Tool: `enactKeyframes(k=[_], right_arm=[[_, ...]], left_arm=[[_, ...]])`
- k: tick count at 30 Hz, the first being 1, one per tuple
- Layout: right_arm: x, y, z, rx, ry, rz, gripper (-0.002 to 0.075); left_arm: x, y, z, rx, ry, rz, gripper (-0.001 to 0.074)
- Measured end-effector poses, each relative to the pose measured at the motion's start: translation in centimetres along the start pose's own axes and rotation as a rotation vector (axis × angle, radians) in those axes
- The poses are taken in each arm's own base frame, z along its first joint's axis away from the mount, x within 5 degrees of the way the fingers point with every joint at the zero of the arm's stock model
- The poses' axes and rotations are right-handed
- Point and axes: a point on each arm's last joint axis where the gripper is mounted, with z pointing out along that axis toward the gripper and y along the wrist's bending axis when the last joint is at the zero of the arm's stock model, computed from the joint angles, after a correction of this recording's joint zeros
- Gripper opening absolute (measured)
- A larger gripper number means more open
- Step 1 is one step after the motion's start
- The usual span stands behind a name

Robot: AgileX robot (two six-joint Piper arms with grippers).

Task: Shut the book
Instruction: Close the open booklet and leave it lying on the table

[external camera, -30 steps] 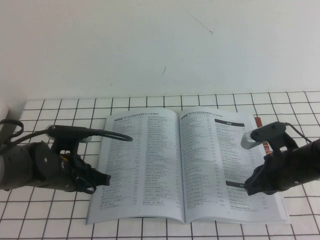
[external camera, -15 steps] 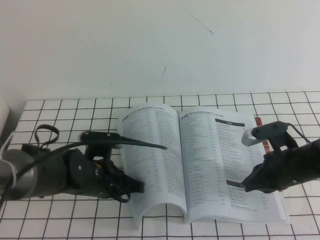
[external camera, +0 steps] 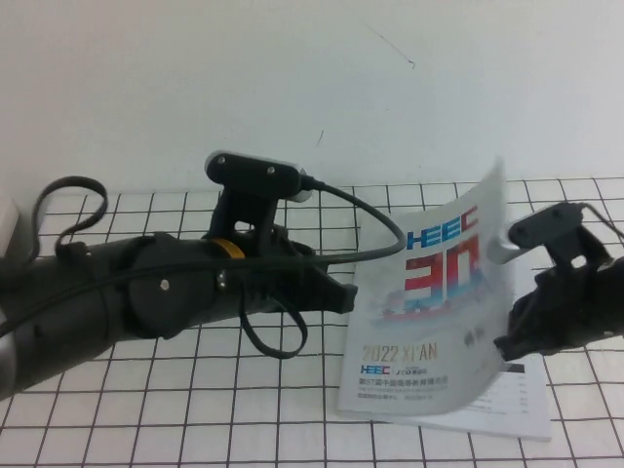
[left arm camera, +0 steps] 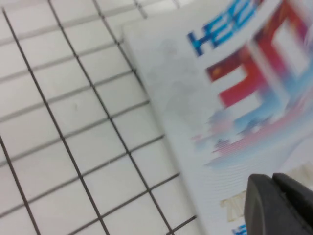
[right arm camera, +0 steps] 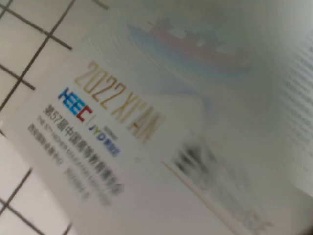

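Observation:
The book [external camera: 434, 312] is half shut. Its front cover, printed with "HEEC 30" in blue and red, stands tilted over the right-hand pages [external camera: 522, 405]. My left gripper [external camera: 341, 294] is shut and raised clear of the cover, to the left of the book. In the left wrist view the two dark fingertips [left arm camera: 281, 205] touch each other over the cover [left arm camera: 234, 98]. My right gripper [external camera: 507, 347] is at the book's right edge, its tip visible in front of the raised cover. The right wrist view shows the cover [right arm camera: 146, 122], a strip of text page [right arm camera: 298, 73] and some of the gridded table.
The table [external camera: 146, 409] is white with a black grid, and a plain white wall rises behind it. A white object [external camera: 12, 234] shows at the far left edge. The left arm's black cable [external camera: 375, 219] loops above the table beside the book.
My left arm has swept to the right, lifting the left half of the book from flat up and over. The printed cover now faces up. The right arm has barely moved.

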Motion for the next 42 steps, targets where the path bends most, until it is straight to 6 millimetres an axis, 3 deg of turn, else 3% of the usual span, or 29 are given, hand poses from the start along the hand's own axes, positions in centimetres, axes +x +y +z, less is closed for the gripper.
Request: enactKeyframes(k=[6, 11, 17, 20, 23, 27, 31, 38, 42], right_arm=[[-0.1, 0.4, -7.0, 0.163, -0.002, -0.138, -0.0003], [1.5, 1.0, -14.4, 0.362, 0.019, -0.232, -0.0003], [5.0, 1.4, -22.0, 0.674, 0.013, -0.178, -0.0003], [6.7, 2.5, -25.5, 0.747, -0.13, -0.094, -0.0003], [8.6, 4.0, -28.0, 0.737, -0.287, -0.041, -0.0003], [11.5, 5.5, -28.2, 0.659, -0.438, -0.009, -0.0003], [14.4, 6.1, -25.5, 0.579, -0.5, -0.015, -0.0003], [18.2, 6.7, -21.4, 0.454, -0.522, 0.041, -0.0003], [18.8, 6.9, -20.6, 0.414, -0.536, 0.063, -0.0003]], left_arm=[[-1.7, -1.0, -4.6, 0.035, -0.069, 0.135, -0.0004], [-2.1, -1.3, -8.1, 0.029, -0.08, 0.242, -0.0004], [-1.9, 1.9, -11.0, -0.14, 0.013, 0.201, -0.0004], [-2.1, 3.9, -12.8, -0.27, -0.017, 0.155, -0.0004], [-1.8, 4.7, -15.3, -0.327, -0.138, 0.133, -0.0004], [-0.7, 3.9, -18.1, -0.287, -0.379, 0.162, -0.0003], [2.4, 3.7, -19.3, -0.254, -0.494, 0.182, -0.0004], [8.4, 4.6, -18.7, -0.251, -0.45, 0.178, -0.0004], [10.2, 4.9, -18.1, -0.251, -0.423, 0.182, -0.0003]])
